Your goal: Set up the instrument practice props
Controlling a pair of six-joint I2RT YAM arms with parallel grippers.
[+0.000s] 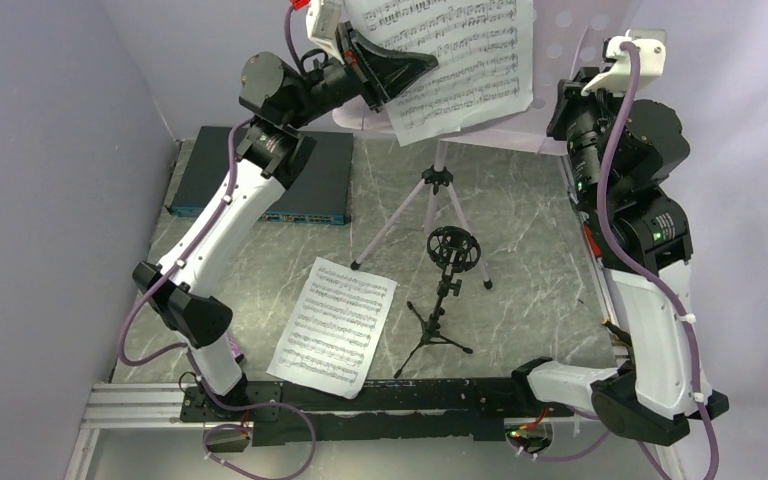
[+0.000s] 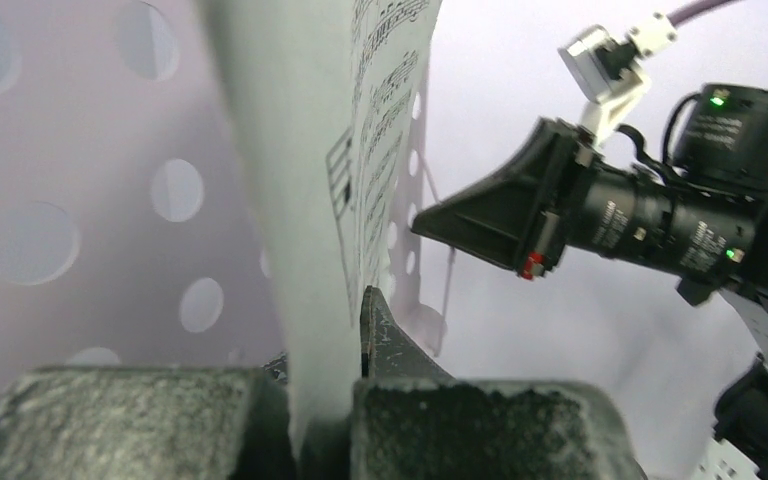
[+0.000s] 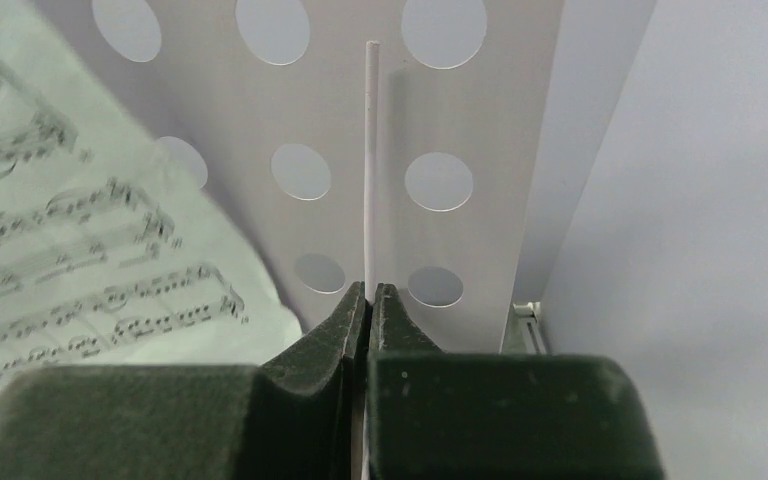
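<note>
Left wrist view: left tool (image 2: 338, 338) clenched on the upright sheet-music page (image 2: 310, 150), perforated music stand (image 2: 80, 150) just beside it; right tool (image 3: 370, 298) pinches the stand's white rod (image 3: 371, 150).

The pale lilac perforated music stand (image 1: 572, 35) and the raised white sheet-music page (image 1: 460, 70) run off the overhead view's top edge. The left arm (image 1: 230, 210) hides part of the flat dark box (image 1: 325, 185). Both wrist views blur the page's notes.

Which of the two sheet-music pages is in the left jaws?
The upright sheet-music page at the lilac music stand, pinched between the jaws of the left gripper. The other page lies flat on the table beside the black mic stand, untouched.
</note>
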